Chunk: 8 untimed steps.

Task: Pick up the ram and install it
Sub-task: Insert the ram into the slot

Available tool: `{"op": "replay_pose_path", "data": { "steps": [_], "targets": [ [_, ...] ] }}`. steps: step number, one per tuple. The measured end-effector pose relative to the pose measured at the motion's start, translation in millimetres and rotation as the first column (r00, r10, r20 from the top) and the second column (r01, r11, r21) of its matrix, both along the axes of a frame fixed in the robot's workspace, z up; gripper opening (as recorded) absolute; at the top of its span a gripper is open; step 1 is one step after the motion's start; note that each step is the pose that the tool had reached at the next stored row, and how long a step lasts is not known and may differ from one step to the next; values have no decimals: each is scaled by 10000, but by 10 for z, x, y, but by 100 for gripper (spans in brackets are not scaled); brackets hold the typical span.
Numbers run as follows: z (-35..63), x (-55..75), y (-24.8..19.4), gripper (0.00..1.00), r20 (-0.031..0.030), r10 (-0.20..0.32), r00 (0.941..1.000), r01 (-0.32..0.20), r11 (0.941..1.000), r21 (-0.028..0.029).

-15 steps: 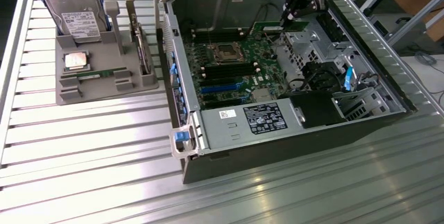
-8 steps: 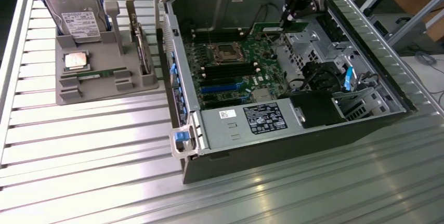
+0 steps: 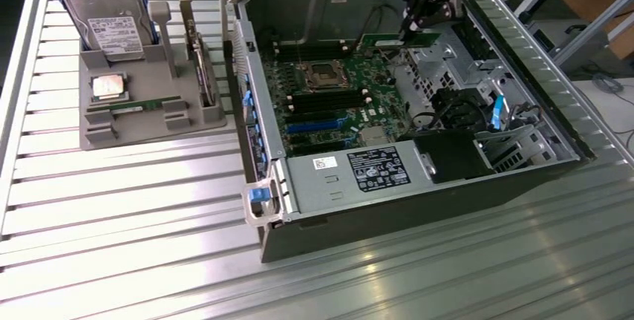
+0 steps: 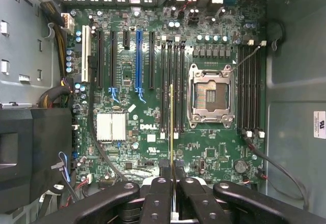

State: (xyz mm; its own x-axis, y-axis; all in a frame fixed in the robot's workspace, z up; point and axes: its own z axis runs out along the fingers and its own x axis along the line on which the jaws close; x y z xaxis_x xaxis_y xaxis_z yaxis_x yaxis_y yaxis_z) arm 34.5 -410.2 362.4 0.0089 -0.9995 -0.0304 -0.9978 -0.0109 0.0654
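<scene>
Over the open case (image 3: 396, 220) on the table (image 3: 119, 209), the hand (image 3: 410, 32) is closed on the ram (image 3: 388, 41), carried lengthwise, seemingly to match the black memory slots (image 4: 175, 81) beside the CPU socket (image 4: 210, 95); the wrist view shows this edge-on alignment, and the exterior view shows its height above the motherboard (image 4: 224, 147).
</scene>
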Motion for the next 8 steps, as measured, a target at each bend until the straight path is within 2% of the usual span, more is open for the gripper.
{"op": "replay_pose_path", "data": {
  "steps": [8],
  "targets": [
    [-19, 0, -5, 13, 0, 0, 10000, 0, 10000, 0]
  ]
}}
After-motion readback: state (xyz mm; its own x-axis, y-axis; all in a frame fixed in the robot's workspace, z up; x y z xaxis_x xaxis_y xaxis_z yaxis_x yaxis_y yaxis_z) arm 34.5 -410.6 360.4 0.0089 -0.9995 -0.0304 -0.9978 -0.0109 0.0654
